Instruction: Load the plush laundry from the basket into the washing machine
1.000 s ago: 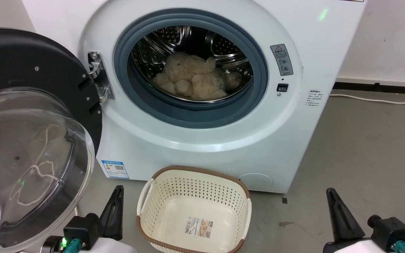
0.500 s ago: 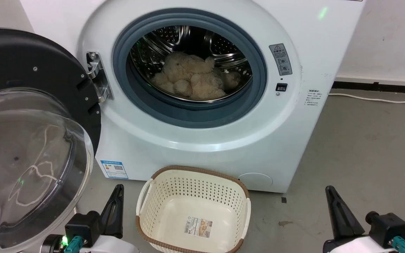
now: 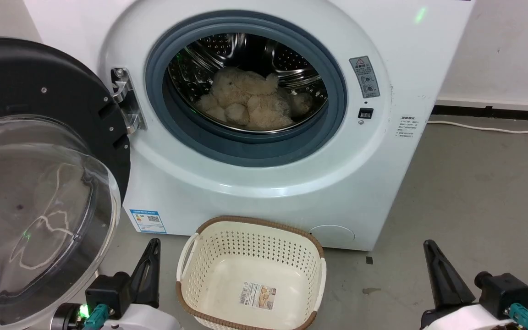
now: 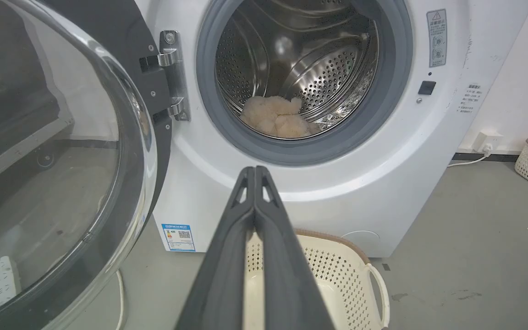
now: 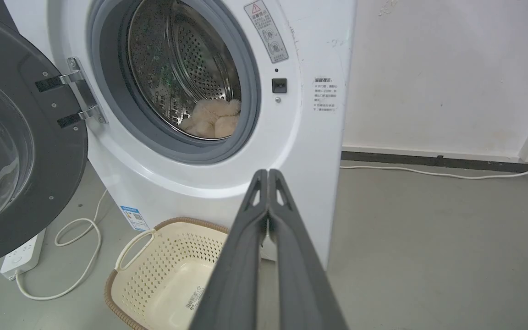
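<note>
left wrist view: plush laundry (image 4: 275,119) beyond left gripper (image 4: 255,170)

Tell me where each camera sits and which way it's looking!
Head view: on the robot's head, looking forward and down at the washing machine and basket; left pincer and right pincer show at the bottom corners.
Left wrist view: on the left arm, looking along its shut pincer at the open door and machine.
Right wrist view: on the right arm, looking along its shut pincer at the machine and wall.
Shared: all three see the teddy inside the machine.
</note>
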Robot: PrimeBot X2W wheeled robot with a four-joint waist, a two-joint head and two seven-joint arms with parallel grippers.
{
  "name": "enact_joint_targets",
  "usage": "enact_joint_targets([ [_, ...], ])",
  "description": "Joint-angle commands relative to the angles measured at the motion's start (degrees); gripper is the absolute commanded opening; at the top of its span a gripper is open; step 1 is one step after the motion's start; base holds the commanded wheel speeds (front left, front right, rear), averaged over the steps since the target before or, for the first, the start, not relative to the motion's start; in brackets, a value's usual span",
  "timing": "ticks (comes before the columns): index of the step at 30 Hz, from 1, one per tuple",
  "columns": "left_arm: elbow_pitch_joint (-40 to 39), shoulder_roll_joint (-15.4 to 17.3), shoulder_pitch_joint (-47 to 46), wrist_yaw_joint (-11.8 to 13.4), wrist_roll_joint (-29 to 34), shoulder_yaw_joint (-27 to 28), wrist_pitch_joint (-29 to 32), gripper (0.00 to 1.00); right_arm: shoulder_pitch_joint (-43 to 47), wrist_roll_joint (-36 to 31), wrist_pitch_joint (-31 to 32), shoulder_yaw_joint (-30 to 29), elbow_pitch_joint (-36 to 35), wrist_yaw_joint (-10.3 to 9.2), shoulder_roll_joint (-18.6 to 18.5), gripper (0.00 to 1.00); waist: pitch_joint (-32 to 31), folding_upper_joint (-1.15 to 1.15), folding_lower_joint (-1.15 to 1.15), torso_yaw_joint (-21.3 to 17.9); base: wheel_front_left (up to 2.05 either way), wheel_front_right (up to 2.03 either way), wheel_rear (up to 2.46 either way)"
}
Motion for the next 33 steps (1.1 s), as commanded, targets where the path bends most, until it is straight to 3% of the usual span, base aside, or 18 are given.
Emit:
enact_joint_targets([
  [1,-0.46,-0.35,-0.5,0.23,0.6,0.29,0.38,0.0,-0.81,-0.58,0.31,-0.17,-0.37,0.02,-0.02,0.0,0.01,0.0,0.0,-0.01,0.0,0.0,0.0],
  [33,-2.42,-1.67,-0.98,0.81,4.09,1.96,4.36,0.0,-1.95,-4.13,4.31,-0.51,-1.93,0.03,-0.03,0.0,0.2,0.0,0.0,-0.51,0.0,0.0,0.0],
])
